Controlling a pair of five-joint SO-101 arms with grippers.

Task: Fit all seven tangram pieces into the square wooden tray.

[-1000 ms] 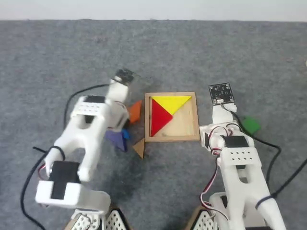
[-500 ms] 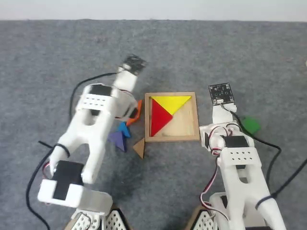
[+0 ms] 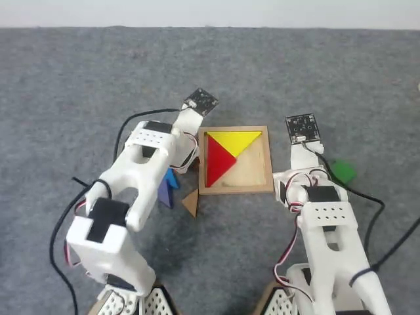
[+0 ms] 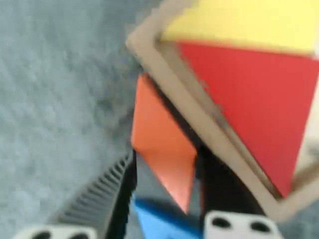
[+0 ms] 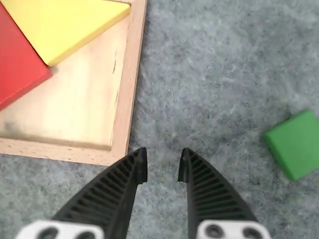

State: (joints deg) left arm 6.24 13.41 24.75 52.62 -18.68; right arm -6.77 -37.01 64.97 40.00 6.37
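While around orange piece [image 4: 158, 127], left tool [image 4: 165, 155]

Place: a robotics lab bench set up for manipulation trials.
Surface: a grey felt-like mat [image 3: 79, 79] covers the whole table and meets a plain pale wall strip [image 3: 210, 13] at the far edge.
Machines: a white plastic left arm [image 3: 131, 190] and a white plastic right arm [image 3: 328, 230] stand side by side, with loose black cables [image 3: 379, 202] and a small exposed black circuit board [image 3: 302, 127].
Test object: a square wooden tray [image 3: 236, 189] lies between the arms.

Left fingers [image 4: 115, 201] half open – right fingers [image 5: 117, 196] parted.
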